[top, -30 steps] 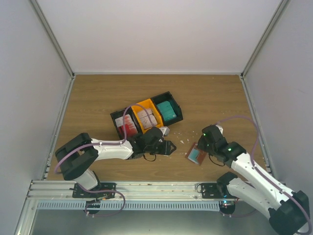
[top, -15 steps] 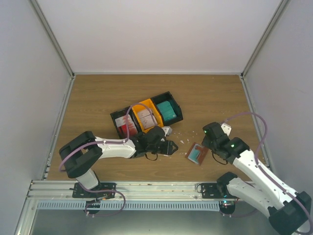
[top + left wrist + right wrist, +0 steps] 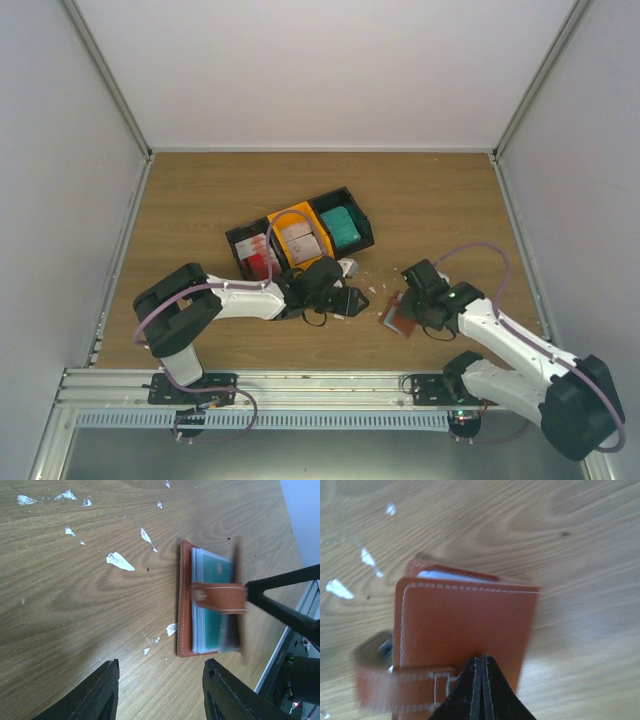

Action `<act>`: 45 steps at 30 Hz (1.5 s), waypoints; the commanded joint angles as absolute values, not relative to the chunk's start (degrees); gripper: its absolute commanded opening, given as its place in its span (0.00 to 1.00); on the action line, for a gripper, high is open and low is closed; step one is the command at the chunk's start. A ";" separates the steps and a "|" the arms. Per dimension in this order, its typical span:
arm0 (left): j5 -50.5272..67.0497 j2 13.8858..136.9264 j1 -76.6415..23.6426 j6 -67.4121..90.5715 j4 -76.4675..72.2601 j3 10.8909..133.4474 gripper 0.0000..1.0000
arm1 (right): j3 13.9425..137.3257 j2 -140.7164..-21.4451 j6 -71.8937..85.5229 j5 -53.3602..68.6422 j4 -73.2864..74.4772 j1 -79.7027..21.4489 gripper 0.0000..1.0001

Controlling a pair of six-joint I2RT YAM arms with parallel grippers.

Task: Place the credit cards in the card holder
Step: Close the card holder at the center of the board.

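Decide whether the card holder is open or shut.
Half shut. On the card holder the cover stands raised over the teal cards, the shut right gripper against it, strap loose.

We recorded the card holder point(image 3: 398, 320) on the bench point(image 3: 200, 200), right of the left claw point(image 3: 352, 300) and beneath the right claw point(image 3: 410, 308). Behind the left claw, three bins point(image 3: 300, 238) stood in a row, with credit cards point(image 3: 342, 228) inside them. Scraps point(image 3: 120, 561) lay between the bins and the card holder.

Top view's bright and even, only soft shadows on the bench point(image 3: 200, 200). Left wrist: card holder point(image 3: 217, 597) flap's motion-blurred. Right wrist is smeary all over.
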State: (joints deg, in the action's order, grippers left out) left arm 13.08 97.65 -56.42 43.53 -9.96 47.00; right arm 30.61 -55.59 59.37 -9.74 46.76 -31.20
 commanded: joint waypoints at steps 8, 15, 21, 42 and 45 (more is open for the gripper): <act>18.98 99.91 -55.84 41.70 -15.66 47.95 0.52 | 27.71 -67.21 50.28 2.01 31.43 -30.95 0.15; 19.86 105.65 -57.64 38.84 -12.28 54.08 0.53 | 23.67 -68.18 48.88 6.45 25.59 -29.73 0.17; 7.39 109.15 -57.94 41.67 -2.16 58.26 0.53 | 22.08 -68.84 44.71 13.52 18.70 -26.09 0.18; 3.83 114.67 -57.94 42.85 7.82 59.48 0.25 | 22.57 -49.19 46.04 2.97 28.12 -19.35 0.43; 3.99 115.13 -57.96 42.95 7.78 59.59 0.25 | 21.36 -49.68 47.00 3.96 28.64 -19.34 0.43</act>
State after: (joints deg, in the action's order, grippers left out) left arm 6.57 110.63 -57.78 42.70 0.56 60.99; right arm 22.81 -49.65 43.90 7.97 23.83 -19.90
